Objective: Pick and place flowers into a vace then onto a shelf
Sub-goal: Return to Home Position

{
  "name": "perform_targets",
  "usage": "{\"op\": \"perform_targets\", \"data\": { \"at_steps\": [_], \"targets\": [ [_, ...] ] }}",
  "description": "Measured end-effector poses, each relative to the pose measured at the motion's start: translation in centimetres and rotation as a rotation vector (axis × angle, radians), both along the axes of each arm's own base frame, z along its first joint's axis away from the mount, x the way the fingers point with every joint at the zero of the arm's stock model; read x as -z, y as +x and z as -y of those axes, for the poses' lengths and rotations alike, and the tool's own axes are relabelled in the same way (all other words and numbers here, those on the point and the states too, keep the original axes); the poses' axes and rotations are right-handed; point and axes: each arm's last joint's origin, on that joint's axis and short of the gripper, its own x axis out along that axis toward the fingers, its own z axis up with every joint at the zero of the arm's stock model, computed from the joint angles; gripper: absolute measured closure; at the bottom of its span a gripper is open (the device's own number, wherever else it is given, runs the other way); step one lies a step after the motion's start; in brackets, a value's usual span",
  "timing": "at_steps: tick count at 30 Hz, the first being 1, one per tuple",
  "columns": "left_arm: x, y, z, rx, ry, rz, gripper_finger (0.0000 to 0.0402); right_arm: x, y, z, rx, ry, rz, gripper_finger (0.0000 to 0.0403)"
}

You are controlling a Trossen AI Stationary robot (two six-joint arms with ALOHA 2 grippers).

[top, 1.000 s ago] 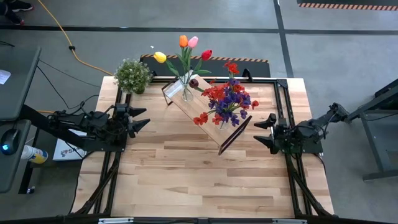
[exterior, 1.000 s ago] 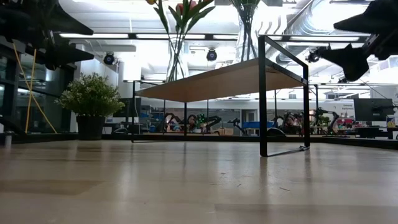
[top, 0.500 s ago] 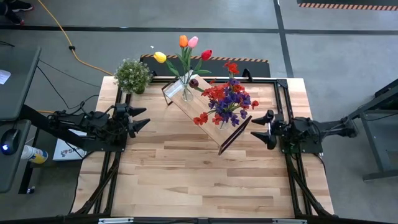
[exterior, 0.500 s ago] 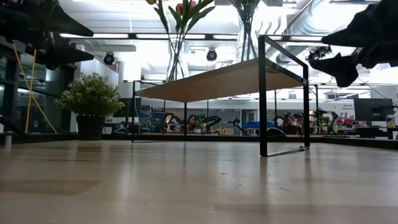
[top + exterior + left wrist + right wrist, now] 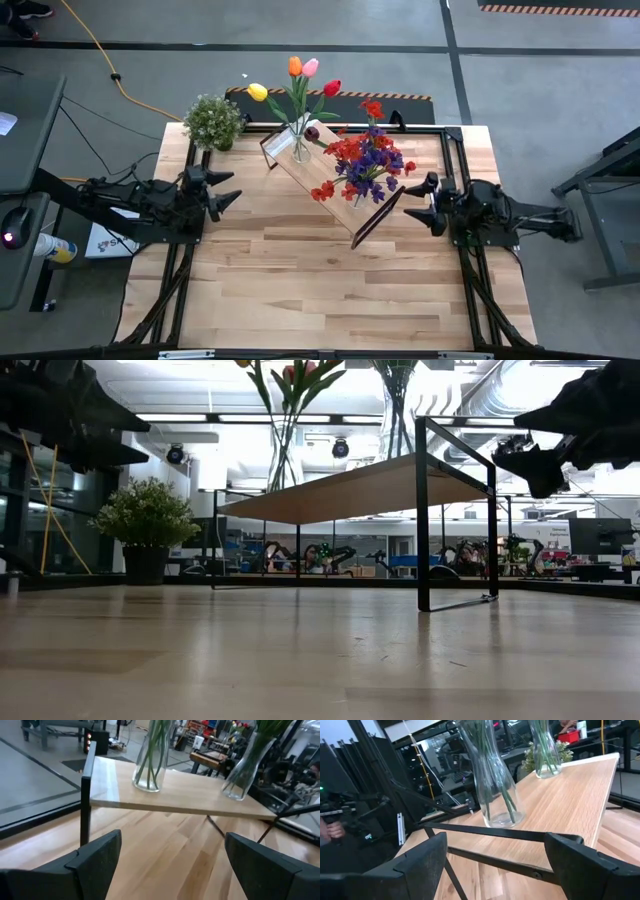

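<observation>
The shelf, a light-wood board on a black frame, stands slantwise on the far middle of the table. Two glass vases stand on it by their bases. One vase holds yellow, orange, pink and red tulips. The other vase holds red and purple sprays. My left gripper is open, above the table left of the shelf. My right gripper is open, just right of the shelf's near end, and touches nothing.
A bushy green potted plant sits at the table's far left corner. The black metal table frame runs along the far and right sides. Bare tabletop spreads across the near half.
My right gripper has moved a little toward the table's left and far edge, closer to the shelf's near end, while its arm has stretched out flatter behind it. Its fingers stay open. The flowers, vases and shelf have not moved.
</observation>
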Motion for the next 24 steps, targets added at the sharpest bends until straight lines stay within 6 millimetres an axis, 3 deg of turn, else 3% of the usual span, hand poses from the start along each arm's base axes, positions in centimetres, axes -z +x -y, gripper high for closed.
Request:
{"op": "perform_targets", "data": {
  "at_steps": [10,17,24],
  "targets": [
    [4.1,1.9,0.4,-0.001,-0.009,0.016,0.0014,-0.2,-0.1,0.3,-0.040,-0.022,0.020,0.0079],
    [3.8,2.0,0.5,0.044,0.040,0.023,0.0014,-0.4,-0.1,0.2,-0.057,-0.026,0.035,0.0079],
    [3.9,2.2,1.0,0.206,0.030,0.034,0.0014,-0.3,-0.1,0.1,-0.101,-0.032,0.034,0.0079]
  ]
}}
